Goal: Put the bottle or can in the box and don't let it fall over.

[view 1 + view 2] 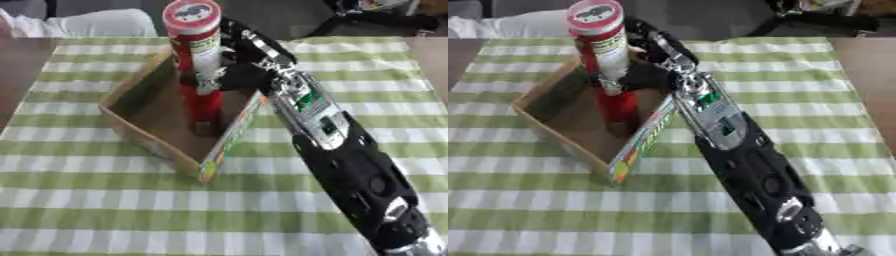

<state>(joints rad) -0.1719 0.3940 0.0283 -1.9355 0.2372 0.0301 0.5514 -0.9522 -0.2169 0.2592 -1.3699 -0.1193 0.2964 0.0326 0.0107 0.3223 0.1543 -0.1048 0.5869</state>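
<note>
A green-and-white checked tablecloth (105,210) covers the tabletop, and the work sits toward its far edge, left of centre. Furthest left is the cardboard box (131,107), open at the top and turned corner-on to the camera, with a colourfully printed flap (229,142) along its right-hand wall.

Inside the box stands the tall red can (198,65), a slim tube with a round lid and a pale label high on its side. It is upright, its base low in the box near the right-hand wall and seemingly on the floor, though the contact itself is dark and I cannot tell for sure.

To the right of the can, the right hand (234,70) has its fingers curled round the can's middle, across the lower part of the label, and the black-and-silver forearm (337,150) runs back over the flap to the near right corner of the tabletop. The left hand shows in neither view.

I judge the step to be the set-down itself: the can is in the box but not released. The next move calls for confirming the base sits flat, then uncurling the fingers evenly and drawing the hand away sideways and upward without dragging the tall can or snagging the flap, since such a narrow tube would tip easily.
</note>
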